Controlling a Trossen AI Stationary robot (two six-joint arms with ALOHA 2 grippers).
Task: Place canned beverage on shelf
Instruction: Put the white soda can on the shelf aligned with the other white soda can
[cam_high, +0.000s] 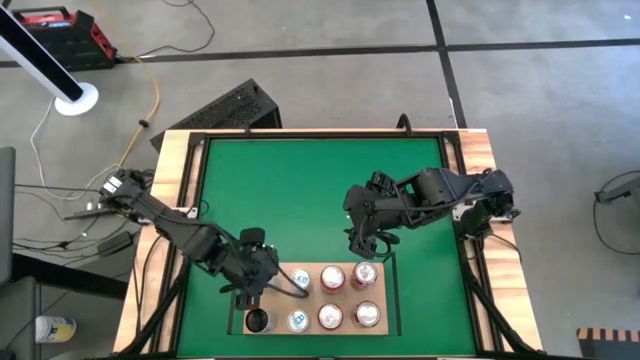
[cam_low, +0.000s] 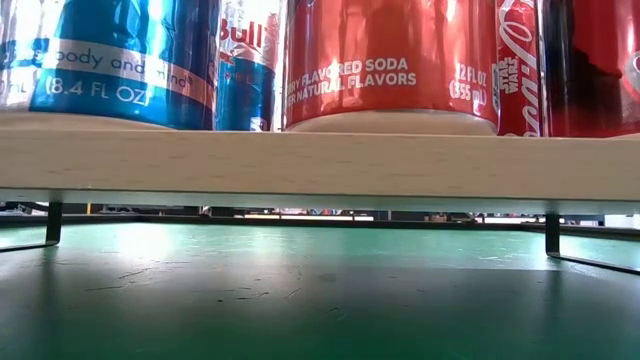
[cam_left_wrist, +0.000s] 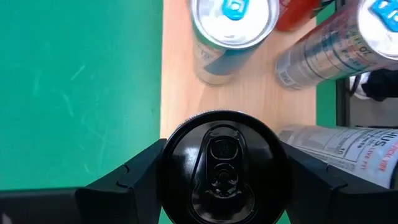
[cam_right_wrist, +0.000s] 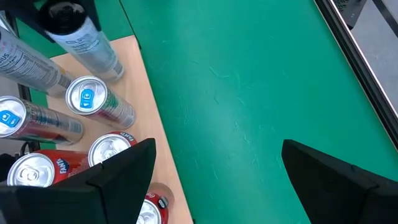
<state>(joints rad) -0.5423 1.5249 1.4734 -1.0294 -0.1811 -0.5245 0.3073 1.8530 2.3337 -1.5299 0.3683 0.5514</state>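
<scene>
A can with a black top (cam_left_wrist: 221, 168) sits between the fingers of my left gripper (cam_high: 252, 303), which is shut on it, over the far left corner of the shelf (cam_high: 346, 298). In the high view the can (cam_high: 257, 320) is hidden by the gripper. The shelf is a pale-wood board (cam_left_wrist: 180, 93) on thin black legs. Several blue-topped and red cans (cam_high: 332, 279) stand upright on it in two rows. My right gripper (cam_high: 361, 246) hangs open above the green mat, beyond the shelf's far right corner, with nothing between its fingers (cam_right_wrist: 124, 180). My left gripper pinches the black-topped can between its two fingers (cam_left_wrist: 140, 171), on opposite sides of its wall just under the rim (cam_left_wrist: 171, 155). The fingers slant down onto it from the table's left. The can stays upright. Whether its base stands on the shelf board does not show.
A blue-topped can (cam_left_wrist: 233, 15) stands to the right of the held can, and another can (cam_left_wrist: 348, 149) close beside it. Black rails (cam_high: 300, 137) and wooden slat borders (cam_high: 172, 200) frame the green mat (cam_high: 300, 200), which is bare at its far half.
</scene>
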